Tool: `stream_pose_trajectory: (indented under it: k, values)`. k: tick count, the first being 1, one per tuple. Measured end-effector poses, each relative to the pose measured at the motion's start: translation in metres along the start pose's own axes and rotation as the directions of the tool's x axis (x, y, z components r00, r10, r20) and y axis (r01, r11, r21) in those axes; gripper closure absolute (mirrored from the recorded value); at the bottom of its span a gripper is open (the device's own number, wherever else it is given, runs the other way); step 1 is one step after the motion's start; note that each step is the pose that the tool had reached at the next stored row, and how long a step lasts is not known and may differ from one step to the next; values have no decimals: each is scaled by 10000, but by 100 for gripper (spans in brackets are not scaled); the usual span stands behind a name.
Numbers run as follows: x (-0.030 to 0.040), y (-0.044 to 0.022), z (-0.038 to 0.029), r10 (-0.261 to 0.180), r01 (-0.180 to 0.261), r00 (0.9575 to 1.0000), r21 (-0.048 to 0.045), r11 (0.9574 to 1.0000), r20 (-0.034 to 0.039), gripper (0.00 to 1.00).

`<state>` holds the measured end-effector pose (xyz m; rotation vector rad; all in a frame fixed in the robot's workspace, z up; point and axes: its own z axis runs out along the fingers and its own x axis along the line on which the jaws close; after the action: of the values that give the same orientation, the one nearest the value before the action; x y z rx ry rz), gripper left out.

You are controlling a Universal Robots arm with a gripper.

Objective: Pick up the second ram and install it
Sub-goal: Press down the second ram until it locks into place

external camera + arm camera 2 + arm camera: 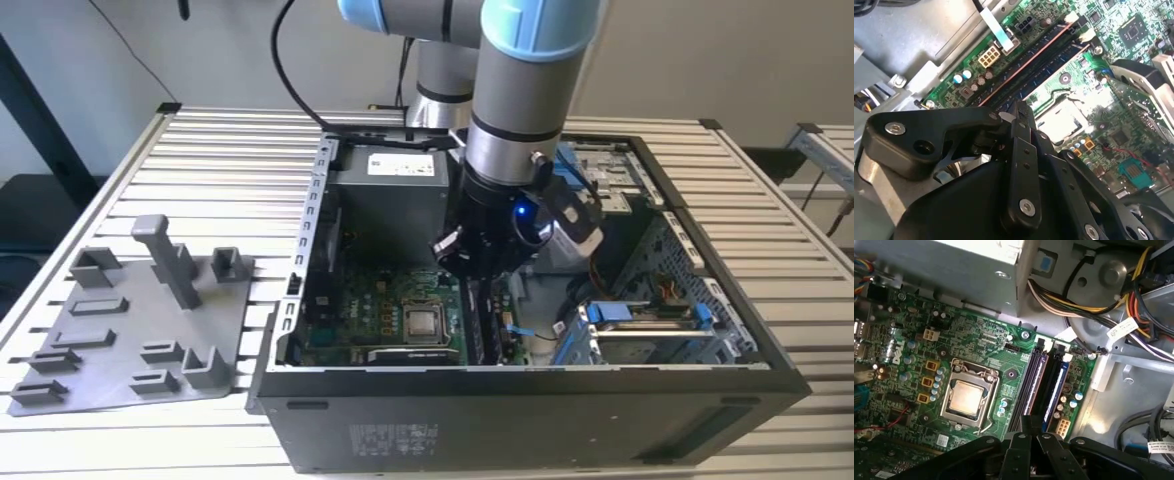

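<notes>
Slatted metal table (pixel 240 150) carries grey fixture plate (pixel 127 340), open computer case (pixel 534 400).

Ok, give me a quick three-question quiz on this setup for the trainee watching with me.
1. True or false: the claw hangs outside the computer case.
2. In the exterior view, the grey fixture plate lies: A) on the table, to the case's left; B) to the case's right; C) inside the case.
3. Fill in: in the first wrist view, the memory slots run alongside the ___ socket.

Key: 1 false, it is inside, above the memory slots. 2 A. 3 CPU.
</notes>
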<state>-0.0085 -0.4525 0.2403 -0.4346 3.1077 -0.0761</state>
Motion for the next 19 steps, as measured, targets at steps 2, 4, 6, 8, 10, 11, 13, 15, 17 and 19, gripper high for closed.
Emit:
stream_pose_trajectory:
  k: [2, 4, 6, 8, 10, 11, 13, 15, 17, 19]
  values:
    - [0, 0, 2, -143, 143, 9999, 1, 9999, 7, 89]
    - [1, 0, 4, -382, 382, 9993, 3, 9993, 18, 89]
    - [3, 1, 10, -675, 675, 9977, -1, 9977, 35, 89]
    - [6, 2, 11, -906, 906, 9959, -49, 9959, 65, 89]
    - [9, 3, 11, -1057, 1059, 9943, -179, 9942, 124, 89]
    - [11, 4, 11, -1122, 1126, 9936, -254, 9933, 157, 89]
    - [13, 4, 11, -1310, 1315, 9912, -325, 9908, 198, 89]
    - [15, 5, 12, -1588, 1595, 9871, -325, 9867, 213, 89]
    - [16, 5, 12, -1936, 1942, 9808, -319, 9804, 231, 89]
    - [16, 5, 12, -2297, 2304, 9730, -314, 9726, 247, 89]
